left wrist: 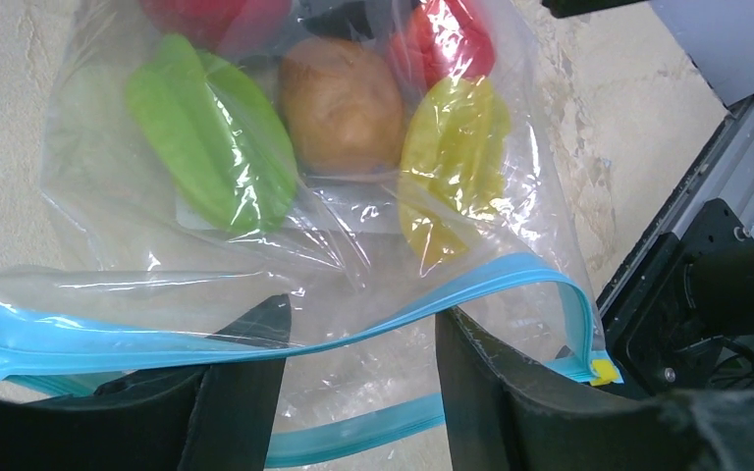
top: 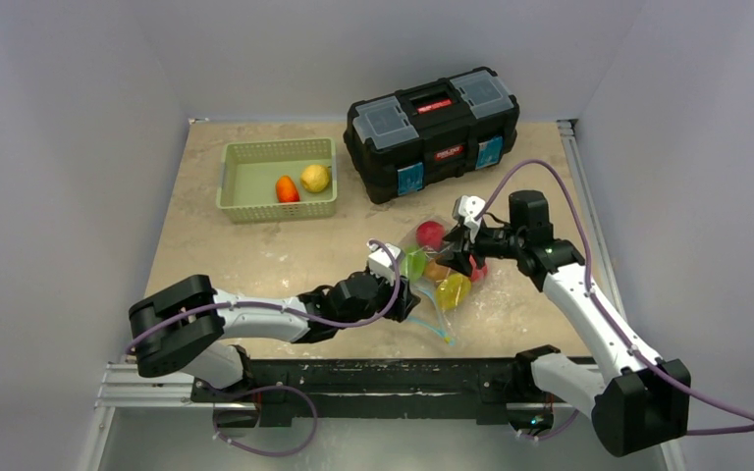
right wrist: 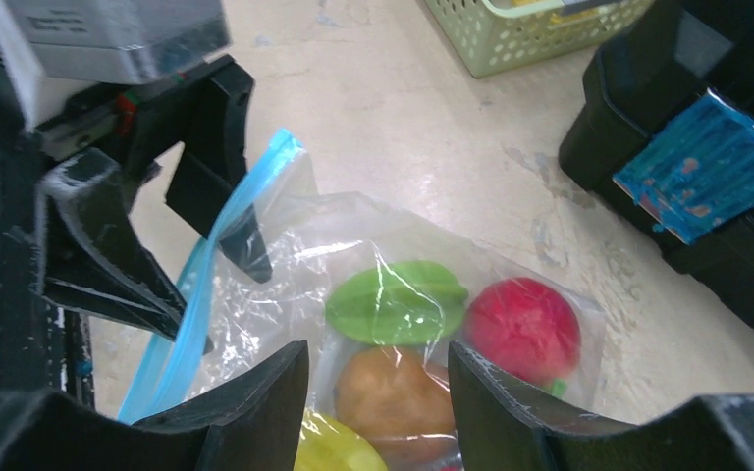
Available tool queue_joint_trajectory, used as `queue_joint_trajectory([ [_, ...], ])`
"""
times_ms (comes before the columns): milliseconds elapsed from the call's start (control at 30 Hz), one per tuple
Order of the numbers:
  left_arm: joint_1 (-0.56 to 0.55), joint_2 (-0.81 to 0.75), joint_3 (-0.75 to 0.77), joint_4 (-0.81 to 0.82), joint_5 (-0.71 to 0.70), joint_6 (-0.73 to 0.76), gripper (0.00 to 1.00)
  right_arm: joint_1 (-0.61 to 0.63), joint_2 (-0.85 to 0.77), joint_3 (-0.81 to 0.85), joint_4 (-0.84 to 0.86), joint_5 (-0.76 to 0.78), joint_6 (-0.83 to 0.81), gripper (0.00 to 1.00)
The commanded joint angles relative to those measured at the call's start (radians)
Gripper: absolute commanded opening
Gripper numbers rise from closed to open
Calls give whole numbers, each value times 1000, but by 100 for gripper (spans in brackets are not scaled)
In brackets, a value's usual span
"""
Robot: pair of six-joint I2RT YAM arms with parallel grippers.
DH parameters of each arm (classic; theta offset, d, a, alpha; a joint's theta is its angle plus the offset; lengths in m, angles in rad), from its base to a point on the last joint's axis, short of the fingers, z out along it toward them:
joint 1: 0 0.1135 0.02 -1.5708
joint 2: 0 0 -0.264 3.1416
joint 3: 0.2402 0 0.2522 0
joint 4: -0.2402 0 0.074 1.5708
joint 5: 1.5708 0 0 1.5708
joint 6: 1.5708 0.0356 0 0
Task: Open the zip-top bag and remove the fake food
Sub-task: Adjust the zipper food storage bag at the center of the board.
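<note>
The clear zip-top bag [top: 428, 306] lies on the table between my grippers, its teal zip strip [left wrist: 432, 299] parted. Inside it are fake food pieces: a green one [left wrist: 211, 147], a brown one [left wrist: 339, 103], a yellow one [left wrist: 452, 157] and red ones [right wrist: 520, 329]. My left gripper [left wrist: 361, 314] is open at the bag's mouth, and the upper zip strip runs across its fingers. My right gripper [right wrist: 378, 378] is open over the bag's far end, with the brown piece [right wrist: 393, 392] showing between its fingers.
A green basket [top: 231, 191] at the back left holds an orange piece [top: 287, 188] and a yellow piece [top: 315, 178]. A black toolbox [top: 432, 132] stands at the back, close behind my right gripper. A metal rail [top: 157, 383] runs along the near edge.
</note>
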Motion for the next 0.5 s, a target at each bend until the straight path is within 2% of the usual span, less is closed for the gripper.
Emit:
queue_joint_trajectory([
  [0,8,-23,-16,84,46,39,55,-8,5,-11,74,79,53,53],
  [233,36,-34,-59,141,125,46,54,-15,27,-18,106,161,95,53],
  [467,60,-68,-87,135,147,56,53,-15,40,-20,112,155,94,53],
])
